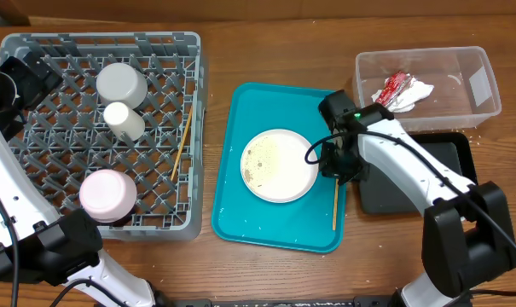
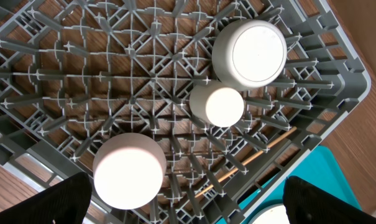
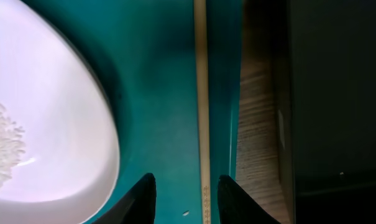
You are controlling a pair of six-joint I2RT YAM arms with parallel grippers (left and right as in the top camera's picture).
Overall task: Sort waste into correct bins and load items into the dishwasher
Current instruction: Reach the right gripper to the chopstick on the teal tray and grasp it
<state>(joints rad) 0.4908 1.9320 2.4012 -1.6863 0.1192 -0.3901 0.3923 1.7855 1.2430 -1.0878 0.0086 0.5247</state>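
Counter (image 1: 266, 43) of wood, seen from overhead: grey dish rack (image 1: 95, 37) at left holds a bowl (image 1: 121, 83), a cup (image 1: 123, 121) and a pinkish bowl (image 1: 107, 194), all mouth down as if to drain, with one chopstick (image 1: 182, 143) lying near its right wall; teal tray (image 1: 232, 205) at centre carries a plate (image 1: 296, 166) with rice scraps (image 1: 262, 162), and a second chopstick (image 1: 335, 209) along its right edge; right pincer (image 1: 336, 166) hangs over that chopstick; clear tub (image 1: 488, 85) at far right holds the napkin (image 1: 415, 92) and sauce packet (image 1: 392, 87); black tray (image 1: 458, 158) lies just beside it, partly under the arm.

Left wrist view: left pincer (image 2: 191, 202) is wide and empty above the racked crockery, probably parked clear.

Right wrist view: fingertips (image 3: 141, 202) are narrowly parted either side of the chopstick, not closed on it; probably lined up to pinch it for the rack.
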